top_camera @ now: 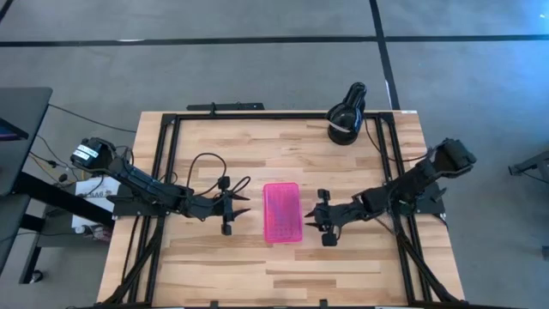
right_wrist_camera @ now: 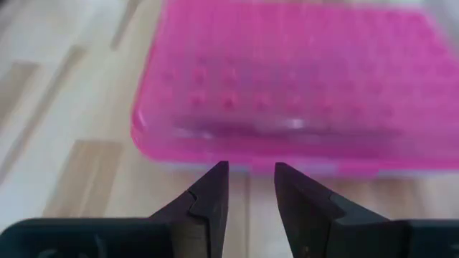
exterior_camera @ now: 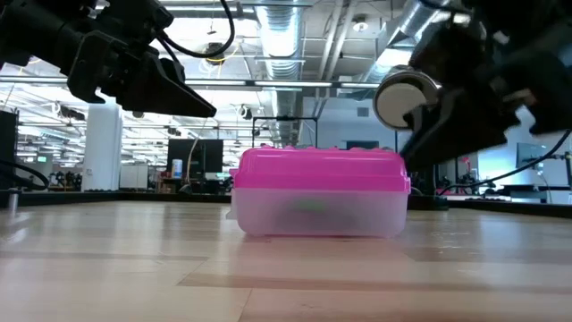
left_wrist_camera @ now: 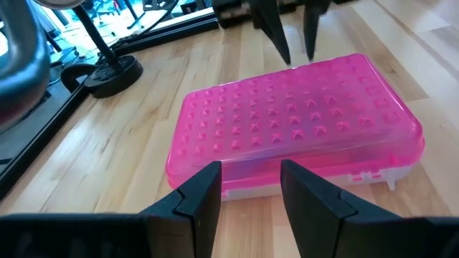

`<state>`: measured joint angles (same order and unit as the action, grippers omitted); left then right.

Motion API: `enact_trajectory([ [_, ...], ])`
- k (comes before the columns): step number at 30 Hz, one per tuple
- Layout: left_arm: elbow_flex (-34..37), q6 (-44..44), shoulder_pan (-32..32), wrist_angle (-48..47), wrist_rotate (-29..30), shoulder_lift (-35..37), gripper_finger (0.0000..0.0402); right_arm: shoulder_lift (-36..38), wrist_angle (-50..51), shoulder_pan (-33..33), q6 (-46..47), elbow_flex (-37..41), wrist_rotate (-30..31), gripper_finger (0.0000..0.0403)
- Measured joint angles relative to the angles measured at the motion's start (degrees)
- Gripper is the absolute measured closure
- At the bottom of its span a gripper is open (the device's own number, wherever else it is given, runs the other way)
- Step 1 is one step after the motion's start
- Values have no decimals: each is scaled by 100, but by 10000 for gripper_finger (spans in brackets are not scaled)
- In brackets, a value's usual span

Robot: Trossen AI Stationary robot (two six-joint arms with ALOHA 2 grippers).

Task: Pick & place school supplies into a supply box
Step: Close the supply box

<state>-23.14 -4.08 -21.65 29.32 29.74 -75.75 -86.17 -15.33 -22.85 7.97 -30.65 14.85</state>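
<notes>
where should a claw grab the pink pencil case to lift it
Probably across its narrow width, coming down from above onto the two long sides of the pink pencil case. It lies flat with the lid shut, long axis running away from the table's front edge, and both long sides look clear.

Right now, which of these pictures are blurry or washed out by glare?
Right wrist view: the pink supply box is soft, out of focus. Left wrist view: sharp. Low view: bright ceiling lights behind leave both arms as dark silhouettes. High view: evenly lit, no glare.
</notes>
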Motion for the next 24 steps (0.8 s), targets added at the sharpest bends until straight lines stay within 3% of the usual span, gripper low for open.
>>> enact_trajectory([
  [7, 0, 42, 0, -39, -2, 0, 262, -563, -809, -234, 111, -2, 0, 294],
  [24, 0, 42, 0, -41, -98, 0, 262, -575, -1096, -257, 104, 0, 1, 294],
])
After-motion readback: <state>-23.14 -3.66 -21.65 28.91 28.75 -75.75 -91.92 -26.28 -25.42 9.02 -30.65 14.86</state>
